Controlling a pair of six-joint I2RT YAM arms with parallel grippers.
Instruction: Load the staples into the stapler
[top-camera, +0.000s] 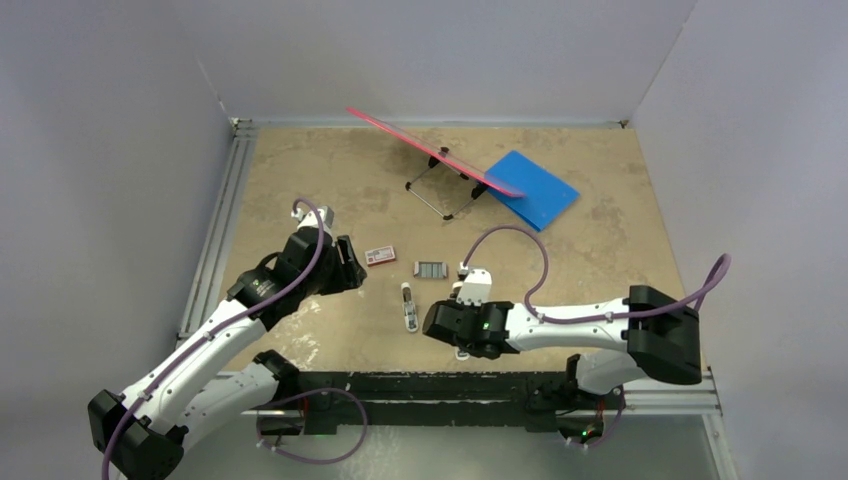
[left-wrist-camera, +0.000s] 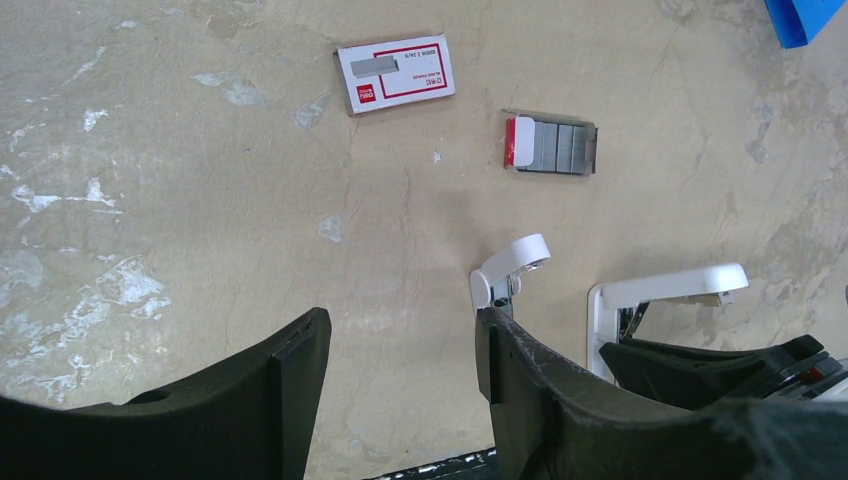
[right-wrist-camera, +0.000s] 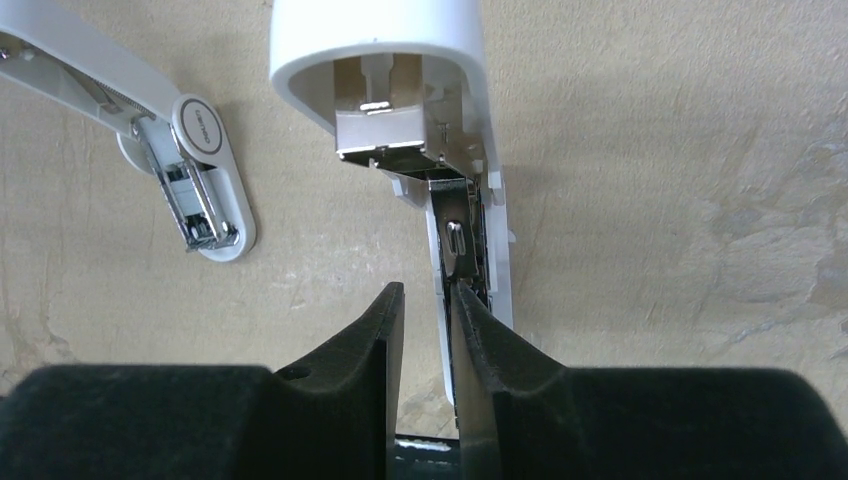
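Note:
The grey staples lie in an open tray mid-table, and also show in the left wrist view. Their red-and-white box lies just to the left. A small white stapler stands opened near them. A second white stapler stands opened, lid raised, metal rail exposed. My right gripper is over its near end, jaws a narrow gap apart, the right finger against the rail. My left gripper is open and empty, left of the box.
A pink sheet leans on a black wire stand at the back. A blue folder lies to the back right. White walls enclose the table. A metal rail runs along the left edge.

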